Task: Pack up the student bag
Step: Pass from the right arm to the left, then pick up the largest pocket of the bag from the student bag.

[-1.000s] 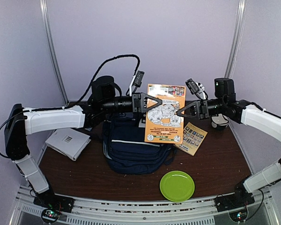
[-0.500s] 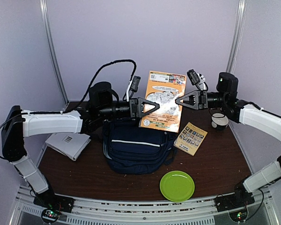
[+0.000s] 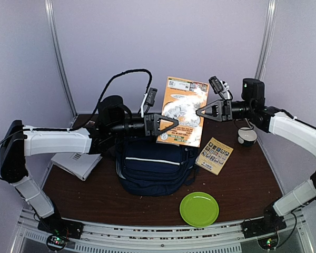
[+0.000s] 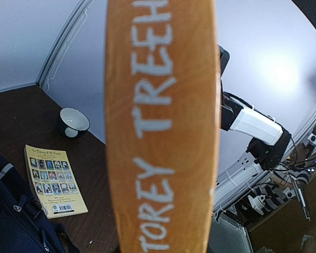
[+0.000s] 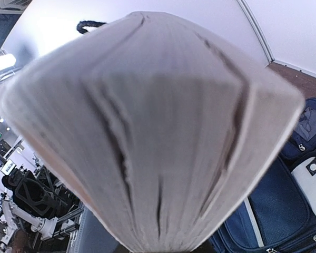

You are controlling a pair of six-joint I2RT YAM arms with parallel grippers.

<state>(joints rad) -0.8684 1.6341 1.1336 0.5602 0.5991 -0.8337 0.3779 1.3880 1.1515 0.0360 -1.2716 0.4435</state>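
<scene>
The student bag (image 3: 152,166), navy with a white stripe, lies on the table's middle. An orange book (image 3: 182,110) hangs upright in the air above the bag's far edge. My left gripper (image 3: 170,125) is shut on the book's lower left edge. My right gripper (image 3: 201,112) is shut on its right edge. In the left wrist view the book's orange spine (image 4: 163,126) fills the frame and hides the fingers. In the right wrist view its page edges (image 5: 147,132) hide the fingers, with the bag (image 5: 284,211) below.
A yellow booklet (image 3: 215,155) lies right of the bag, and a green plate (image 3: 199,208) sits near the front edge. A white bowl (image 3: 247,137) stands at the far right. A white packet (image 3: 76,161) lies at the left.
Both grippers have tilted the orange book slightly above the bag. The bowl, partly hidden behind the right arm at first, now shows more fully.
</scene>
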